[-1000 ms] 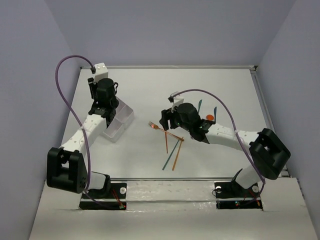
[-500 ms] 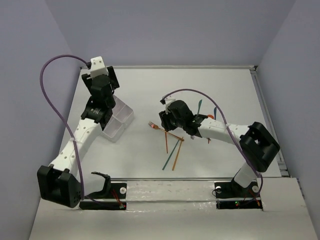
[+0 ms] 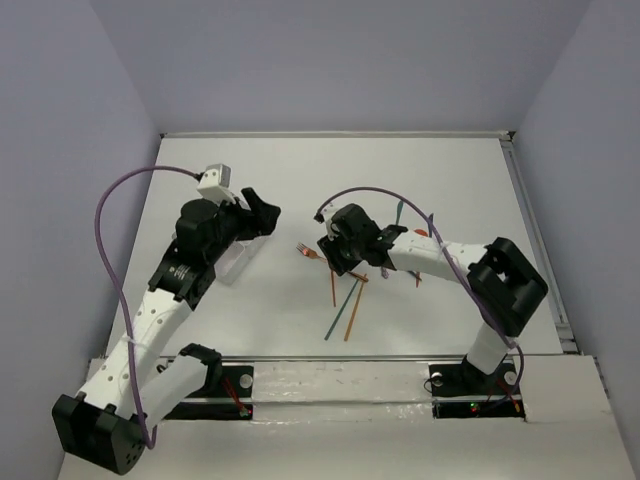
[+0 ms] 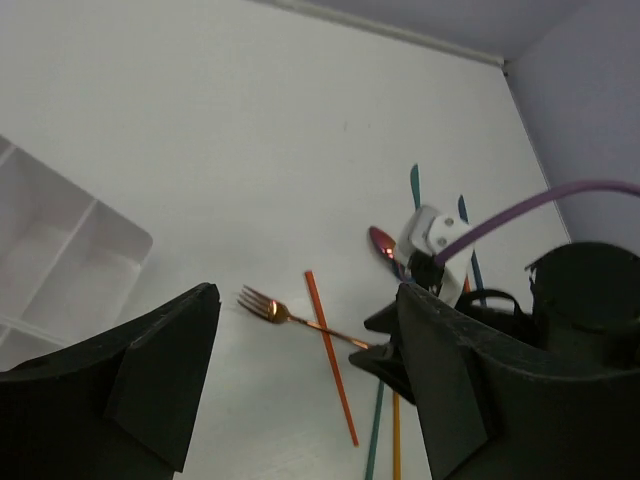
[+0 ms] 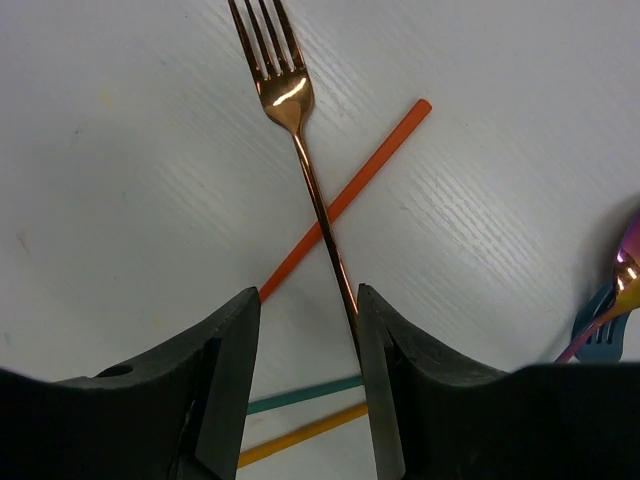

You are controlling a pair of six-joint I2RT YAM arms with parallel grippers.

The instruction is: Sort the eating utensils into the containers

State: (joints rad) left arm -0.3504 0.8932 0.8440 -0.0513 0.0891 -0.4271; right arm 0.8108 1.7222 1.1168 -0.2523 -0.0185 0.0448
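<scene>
We log the tray (image 4: 62, 248) at far left, partly under the left arm. Left gripper (image 3: 264, 214) hangs above the table, fingers spread wide, holding nothing. Copper fork (image 5: 300, 150) lies across an orange stick (image 5: 385, 150). Right gripper (image 5: 305, 400), fingers apart, straddles the fork's handle. Spoon (image 4: 383, 243) lies further right.

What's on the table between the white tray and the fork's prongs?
Nothing. In the left wrist view, only bare table separates the tray from the fork.
</scene>
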